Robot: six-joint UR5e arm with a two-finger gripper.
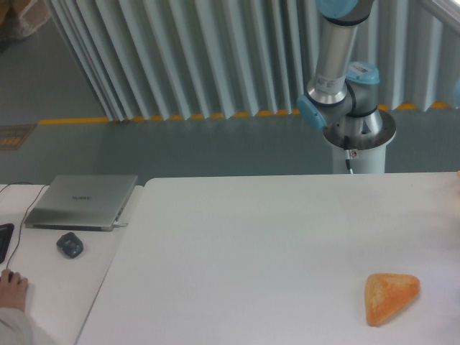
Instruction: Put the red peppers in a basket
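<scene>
1 bread piece on the white table, arm base behind, no pepper or basket in view.

The table (273,237) carries 1 orange-tan triangular bread piece (390,297) near its front right corner. Neither the red peppers nor a basket appear anywhere in the frame, so their place cannot be told. 1 robot arm (338,79) rises from its pedestal beyond the table's far edge and is cut off by the top of the frame; the gripper is out of sight, so whether its fingers are spread or pressed together cannot be told. On a second surface to the left lie 1 closed laptop (83,201), 1 dark mouse (70,245), and 1 person's hand (13,289), partly cut off at the left edge.
</scene>
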